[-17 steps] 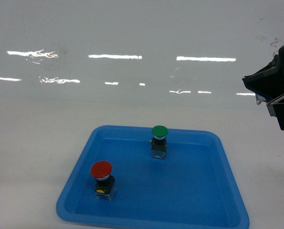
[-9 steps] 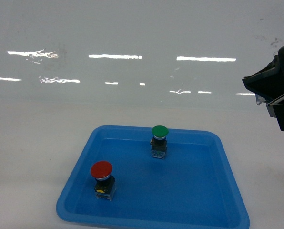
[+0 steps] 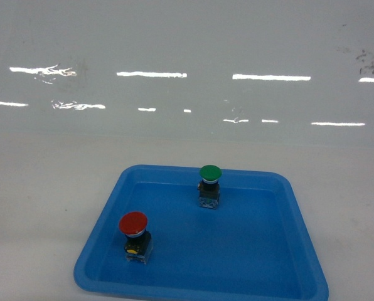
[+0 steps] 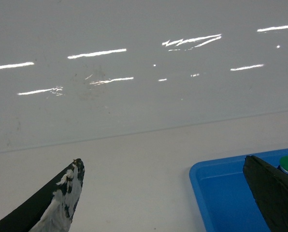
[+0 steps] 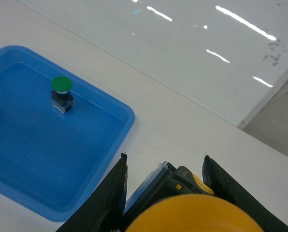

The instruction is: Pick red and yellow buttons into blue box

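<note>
Yellow button [image 5: 197, 212] pinched in my right gripper [image 5: 165, 193], lifted beside the tray [image 3: 96, 251]. Red button [image 3: 134, 235] sits in tray. Left gripper [image 4: 173, 193] spread, empty. Box is the tray; red button already in it, I judge.

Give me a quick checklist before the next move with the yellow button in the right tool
1. Yellow button between the right tool fingers: ok.
2. Firmness of that grip: cannot tell.
3. Blue box in sight for the drop: ok, it is the blue tray.
4. Red button upright in the blue tray, already in place: ok.
5. Left tool open and empty: ok.
6. Green button standing apart from the red one: ok.
</note>
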You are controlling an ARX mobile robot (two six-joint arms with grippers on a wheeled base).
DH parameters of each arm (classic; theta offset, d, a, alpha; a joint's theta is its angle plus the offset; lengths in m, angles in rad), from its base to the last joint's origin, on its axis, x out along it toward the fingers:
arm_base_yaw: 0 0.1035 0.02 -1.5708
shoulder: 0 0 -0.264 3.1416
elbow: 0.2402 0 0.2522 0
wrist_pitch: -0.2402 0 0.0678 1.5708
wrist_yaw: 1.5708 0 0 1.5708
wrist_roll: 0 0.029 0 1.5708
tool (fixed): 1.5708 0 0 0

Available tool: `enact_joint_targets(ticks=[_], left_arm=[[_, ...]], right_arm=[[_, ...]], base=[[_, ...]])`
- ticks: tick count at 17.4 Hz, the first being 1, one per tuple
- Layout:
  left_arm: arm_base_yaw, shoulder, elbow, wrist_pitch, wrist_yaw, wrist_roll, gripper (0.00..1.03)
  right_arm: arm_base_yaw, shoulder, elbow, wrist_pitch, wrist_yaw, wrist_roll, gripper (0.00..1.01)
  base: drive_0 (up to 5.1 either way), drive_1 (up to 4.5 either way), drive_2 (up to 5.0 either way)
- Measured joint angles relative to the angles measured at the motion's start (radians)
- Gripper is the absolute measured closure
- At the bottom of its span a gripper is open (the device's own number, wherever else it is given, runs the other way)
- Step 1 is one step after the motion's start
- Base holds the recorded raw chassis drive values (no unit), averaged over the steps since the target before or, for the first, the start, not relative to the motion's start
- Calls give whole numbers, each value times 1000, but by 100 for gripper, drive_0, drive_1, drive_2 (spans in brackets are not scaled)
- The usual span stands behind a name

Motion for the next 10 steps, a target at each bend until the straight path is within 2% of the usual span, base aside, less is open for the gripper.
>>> enact_joint_targets(ticks=[4,5,10], left_arm=[[0,0,0,0,0,1,5],[0,0,0,0,0,3,5],[0,0,0,0,0,3,5]], right_arm=[[-169,-130,-42,-46,-80,-67,61],[-162,-239,-119,-144,-63,-93,61],[-162,-239,-119,-144,-63,-93,61]], base=[[0,0,0],[0,0,0],[0,0,0]])
